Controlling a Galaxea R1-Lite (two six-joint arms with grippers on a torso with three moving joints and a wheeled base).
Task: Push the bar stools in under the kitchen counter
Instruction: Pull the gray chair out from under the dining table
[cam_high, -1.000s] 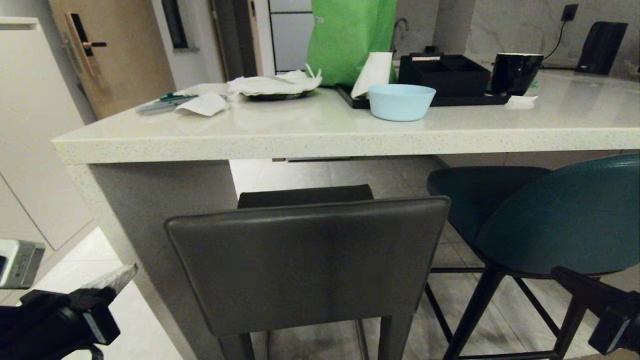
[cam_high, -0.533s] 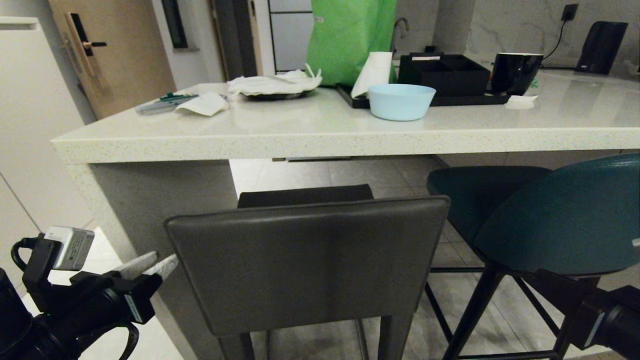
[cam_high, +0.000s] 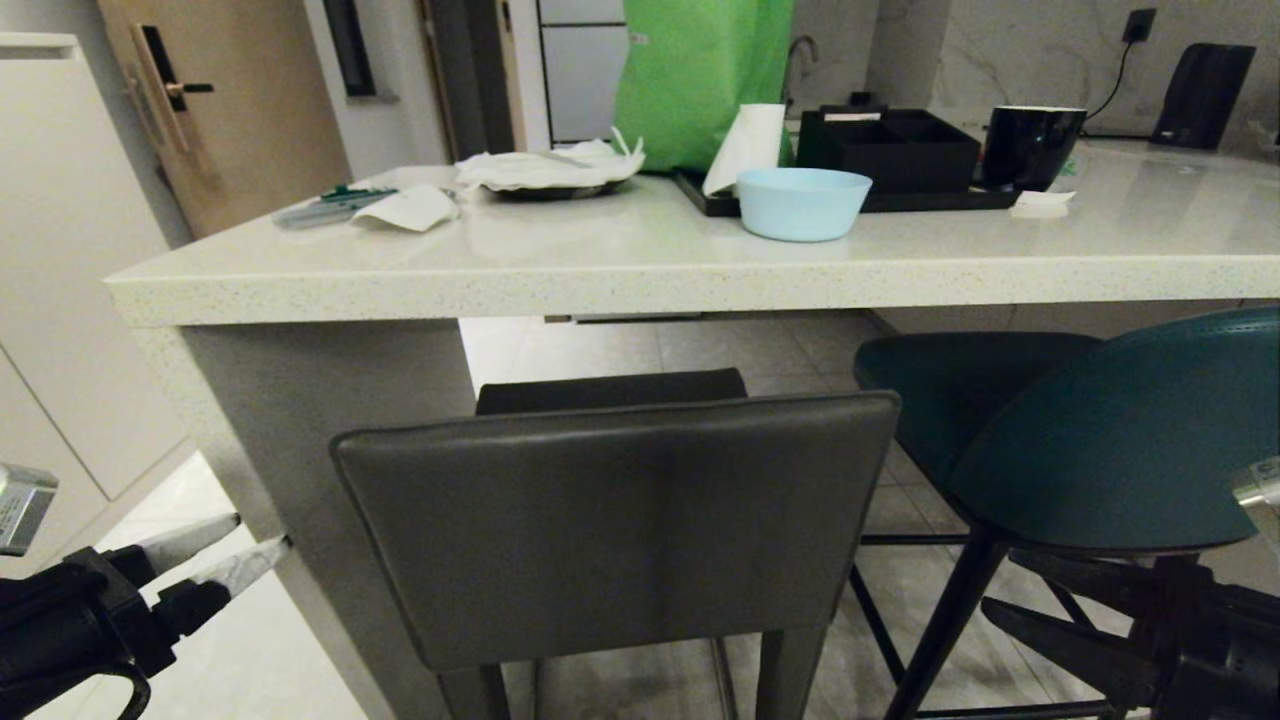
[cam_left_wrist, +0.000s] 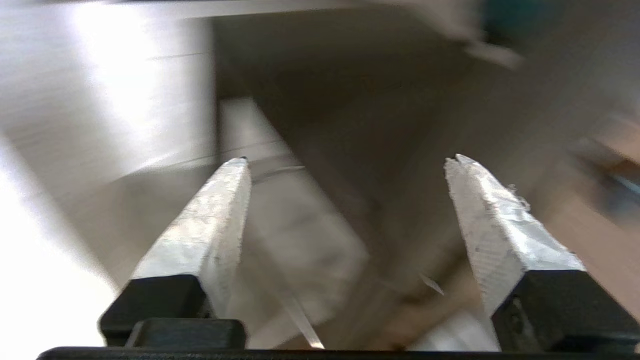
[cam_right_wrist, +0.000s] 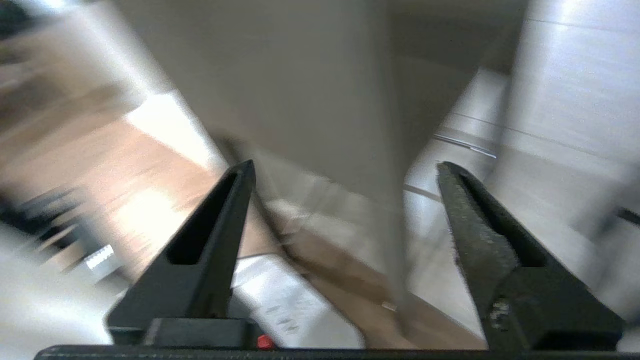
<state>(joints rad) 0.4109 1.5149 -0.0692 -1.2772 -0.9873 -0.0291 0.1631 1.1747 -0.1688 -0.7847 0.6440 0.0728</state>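
The dark grey bar stool stands in the middle, its square back toward me and its seat partly under the kitchen counter. The teal bar stool stands to its right, its seat near the counter edge. My left gripper is low at the left, open and empty, pointing at the counter's side panel beside the grey stool. My right gripper is low at the right, open and empty, below the teal stool's back by its black legs. Both wrist views show the left gripper and right gripper with spread fingers.
On the counter sit a pale blue bowl, a green bag, a black tray with boxes, a black mug and crumpled napkins. A tall cream cabinet stands at the left, a wooden door behind.
Both grippers went from shut to open. The left arm swung up beside the grey stool, then settled lower. The right gripper reached further left under the teal stool.
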